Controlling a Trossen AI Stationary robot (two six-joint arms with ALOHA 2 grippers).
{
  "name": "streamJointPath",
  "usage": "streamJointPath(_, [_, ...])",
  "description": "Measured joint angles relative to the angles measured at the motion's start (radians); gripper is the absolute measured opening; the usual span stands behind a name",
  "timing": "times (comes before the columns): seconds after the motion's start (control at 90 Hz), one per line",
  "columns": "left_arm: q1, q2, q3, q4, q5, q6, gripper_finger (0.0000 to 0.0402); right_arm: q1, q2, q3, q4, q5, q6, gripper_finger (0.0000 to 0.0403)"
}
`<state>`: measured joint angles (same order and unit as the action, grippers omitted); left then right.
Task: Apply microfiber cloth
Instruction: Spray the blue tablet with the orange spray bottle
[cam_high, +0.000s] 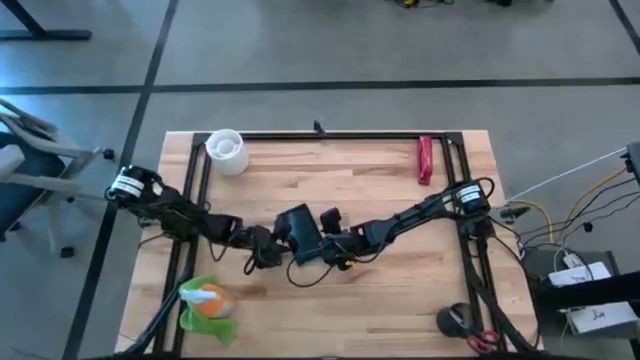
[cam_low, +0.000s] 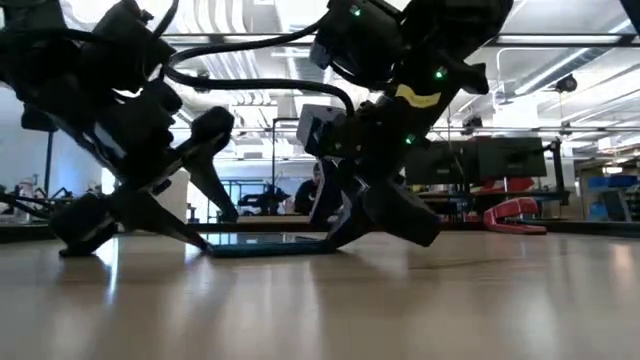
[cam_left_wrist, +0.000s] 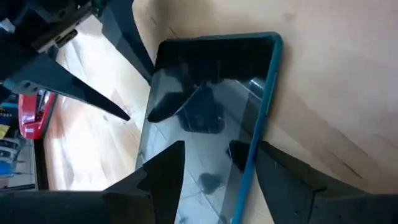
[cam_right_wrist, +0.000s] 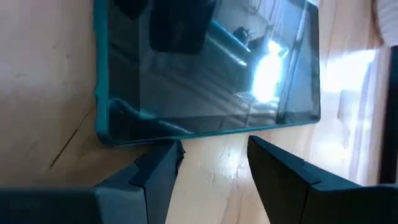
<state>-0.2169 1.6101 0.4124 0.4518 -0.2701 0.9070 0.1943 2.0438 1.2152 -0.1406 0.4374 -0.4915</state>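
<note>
Both arms meet at desk centre over dark slab. Left pincer, right pincer beside it, fingers unclear. Microfiber cloth near-left, orange bottle apparently on it.

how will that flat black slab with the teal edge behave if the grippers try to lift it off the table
The slab looks rigid and thin, so it should stay flat, not flop. Its glossy face mirrors the ceiling lights, so fingers may slip on it. It lies flush on the wooden table, leaving little edge to get under; the left gripper straddles its teal rim.
</note>
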Motion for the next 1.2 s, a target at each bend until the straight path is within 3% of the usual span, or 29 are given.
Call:
streamJointPath(0.511, [0.003,-0.073,0.004,-0.064,-0.016,-0.073,0.0171,0.056,-0.011,0.054,-0.026,-0.023,0.052,0.0182])
streamJointPath(0.622, [0.005,-0.084,0.002,-0.069,0.019,-0.098,0.0166,0.055,-0.011,0.054,-0.027,-0.018,0.077,0.0181])
streamJointPath(0.867, [0.0,-0.085,-0.001,-0.068,0.023,-0.178,0.0097,0.061,-0.014,0.062,-0.052,0.025,0.108,0.0181])
streamJointPath(1.011, [-0.027,-0.092,-0.001,-0.047,-0.036,-0.189,0.0049,0.075,-0.02,0.09,-0.118,0.05,0.118,0.0181])
streamJointPath(1.2, [-0.08,-0.149,-0.001,-0.029,-0.137,-0.212,0.0048,0.101,-0.037,0.158,-0.244,0.106,0.167,0.0181])
